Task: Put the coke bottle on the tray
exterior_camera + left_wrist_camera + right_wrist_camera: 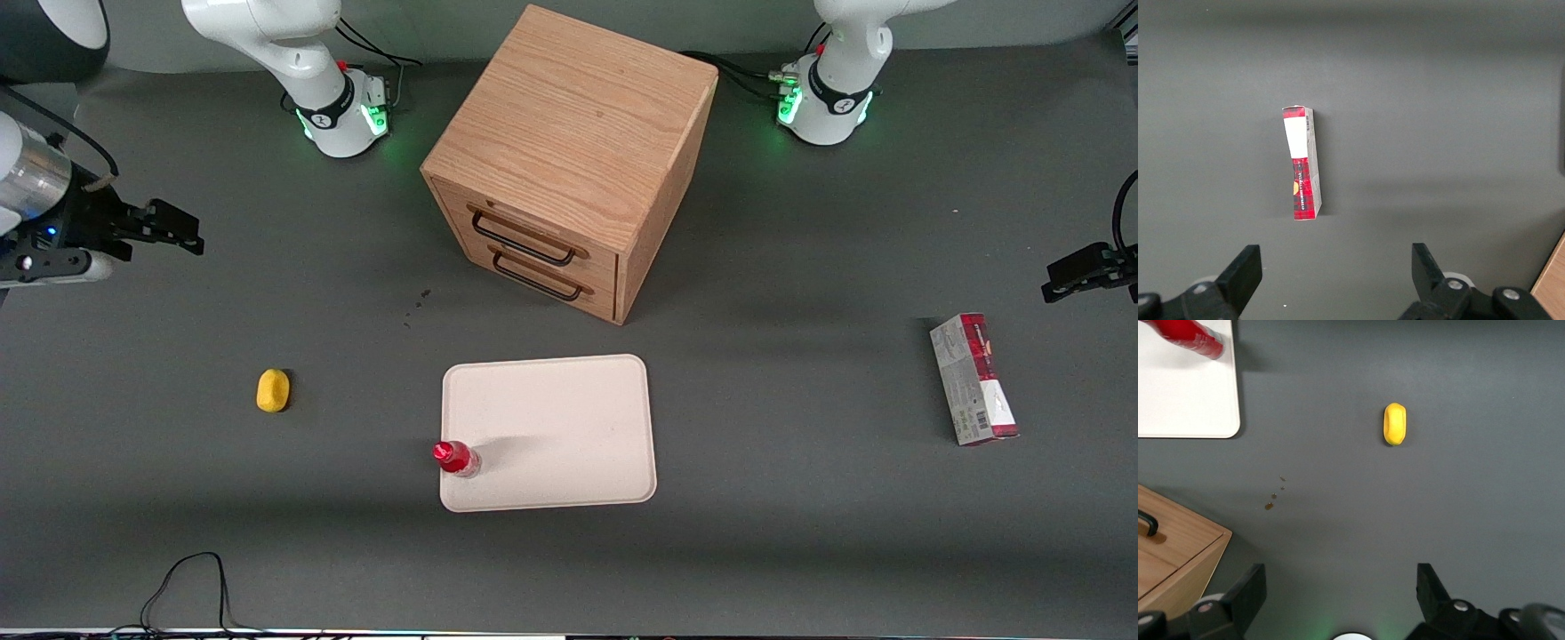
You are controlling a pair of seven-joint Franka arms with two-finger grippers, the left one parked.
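Gripper (182,233) first: it hangs above the table (800,533) at the working arm's end, and the right wrist view shows its two fingers (1245,595) spread wide with nothing between them.

On the front camera's clock face, a small yellow lump (273,390) lies on the table at about five o'clock from the gripper, well apart from it. The coke bottle (456,458) stands at about four o'clock, farther off again. It is upright on the tray (569,418), at the tray's eight o'clock edge, just inside the low rim. The oak drawer cabinet (569,160) sits at the tray's twelve o'clock, near but not touching. A red-and-grey carton (973,378) lies out at three o'clock, toward the parked arm's end.

By my reading, the placing itself looks done, and what remains is to keep clear of it. The bottle is slim, tall for its base and close to the rim, so a light knock could tip it off the tray. Any further travel of the arm is best kept high and away from that four o'clock line. If a safer spot is wanted, I would come down from straight above, pinch the body below the cap, and set it nearer the tray's middle.
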